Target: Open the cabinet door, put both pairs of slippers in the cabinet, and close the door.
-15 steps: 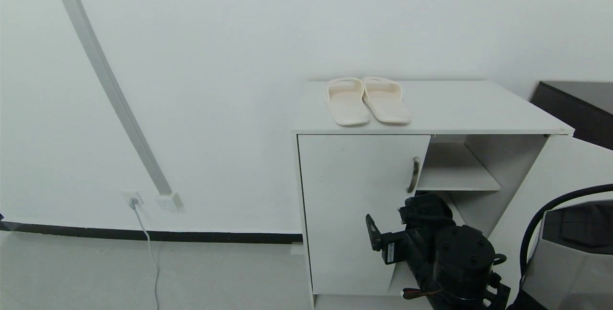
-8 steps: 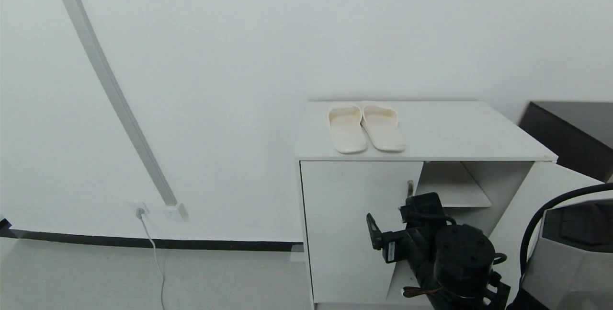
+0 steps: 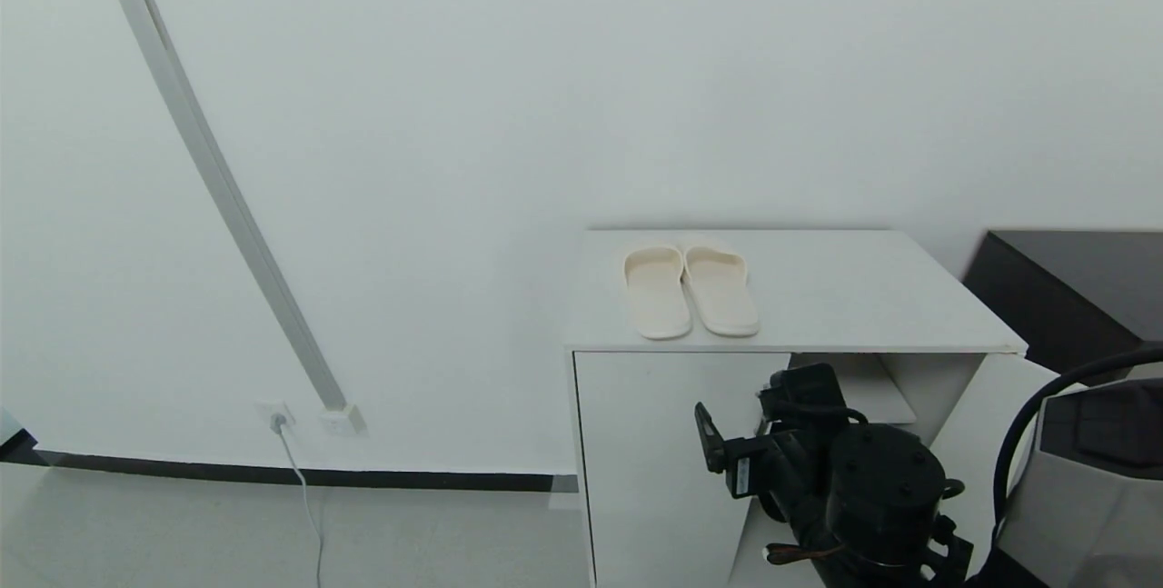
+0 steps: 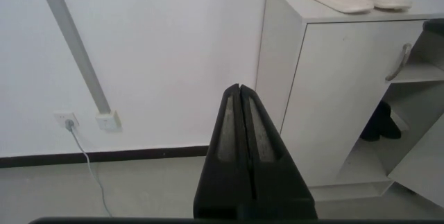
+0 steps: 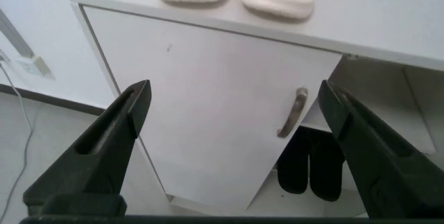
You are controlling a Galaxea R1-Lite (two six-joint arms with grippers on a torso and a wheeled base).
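Head view: the cream slippers (image 3: 690, 291) are seen lying side by side, touching, on the left part of the top surface of the cabinet (image 3: 845, 297), close to its near edge. Their long axes are laid near-to-far, with the straps toward the wall and the heels toward the near edge. The right door (image 3: 968, 429) is swung open and the left door (image 5: 208, 106) is shut, with its handle (image 5: 293, 112) beside the opening. The dark slippers (image 5: 310, 172) are already placed inside on a low shelf, to the right of the shut door.

The right gripper (image 5: 234, 91) is held in front of the left door, below the level of the top surface. Its fingers (image 5: 111, 141) are spread wide with nothing between them. From these fingers the cream pair lies upward and farther off, roughly centred over the gap. The left gripper (image 4: 241, 96) is kept well off to the left of the cabinet and higher, its fingers pressed together on nothing.

The right arm is judged the nearer one for the cream pair. A rise above the surface's near edge is called for first. The gap between the fingers is set left-to-right, across the slippers' long axes, so the two heels are presented to it together. Whether both can be taken in one grasp cannot be told.
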